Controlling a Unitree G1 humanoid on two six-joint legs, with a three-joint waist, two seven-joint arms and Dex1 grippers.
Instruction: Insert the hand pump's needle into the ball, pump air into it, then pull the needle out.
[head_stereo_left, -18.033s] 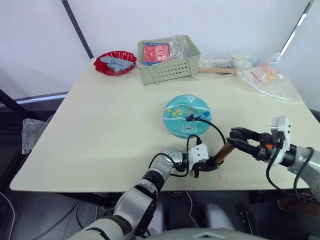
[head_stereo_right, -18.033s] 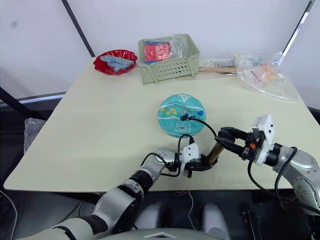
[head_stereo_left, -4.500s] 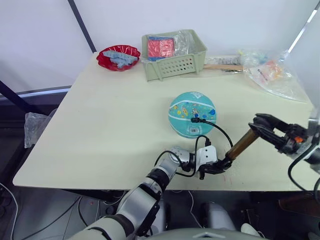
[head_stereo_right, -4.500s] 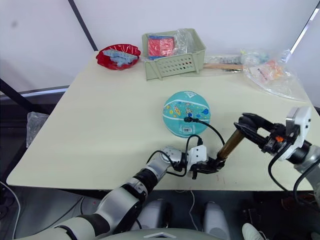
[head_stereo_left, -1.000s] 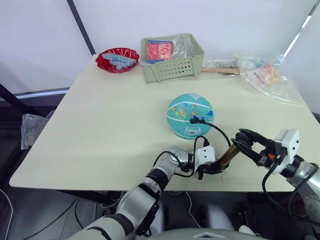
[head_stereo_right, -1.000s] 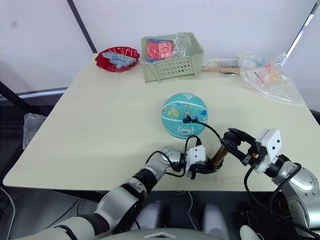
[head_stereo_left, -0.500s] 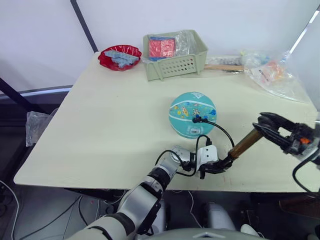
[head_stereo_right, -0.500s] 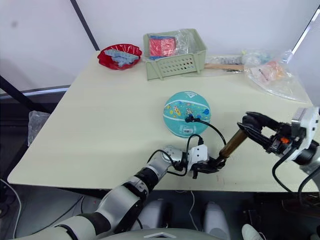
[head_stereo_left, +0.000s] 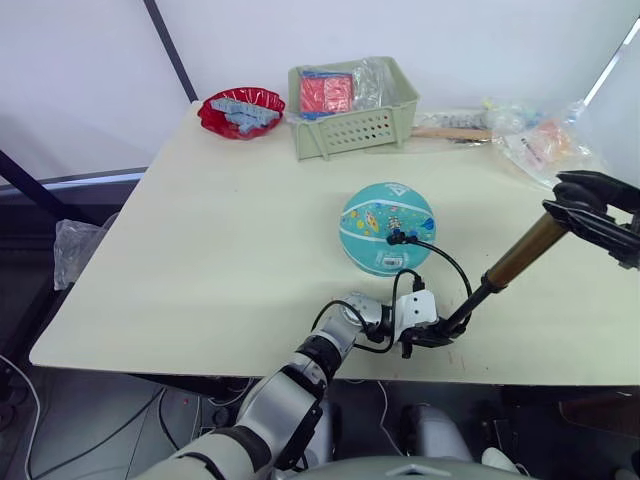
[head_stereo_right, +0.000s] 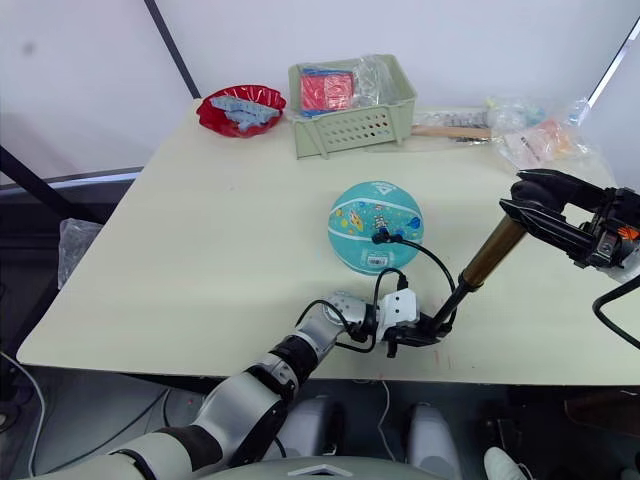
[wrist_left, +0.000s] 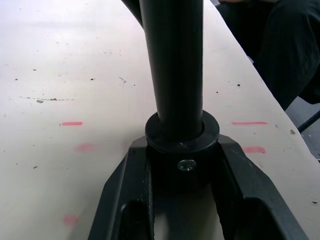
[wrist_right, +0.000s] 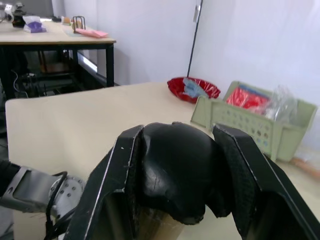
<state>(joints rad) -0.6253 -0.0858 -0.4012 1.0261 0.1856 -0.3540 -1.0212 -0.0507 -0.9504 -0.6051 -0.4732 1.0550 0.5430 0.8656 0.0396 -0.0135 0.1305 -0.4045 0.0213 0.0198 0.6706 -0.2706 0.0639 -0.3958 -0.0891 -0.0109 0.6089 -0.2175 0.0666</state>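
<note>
Your left pincer (head_stereo_left: 432, 335) is clamping the hand pump (head_stereo_left: 500, 272) at its base while your right pincer (head_stereo_right: 545, 205) is gripping its handle.

The left arm is stretched forward low over the near edge of the pale counter (head_stereo_left: 200, 240), wrist turned inward. Its left claw (head_stereo_left: 432, 331) is clamped on the black base end of the slim gold-bronze hand pump (head_stereo_left: 500, 273). The right arm is raised at the right side, and its right claw (head_stereo_right: 528, 197) is closed around the pump's black T-handle (wrist_right: 172, 170), with the barrel slanted between the two claws.
</note>
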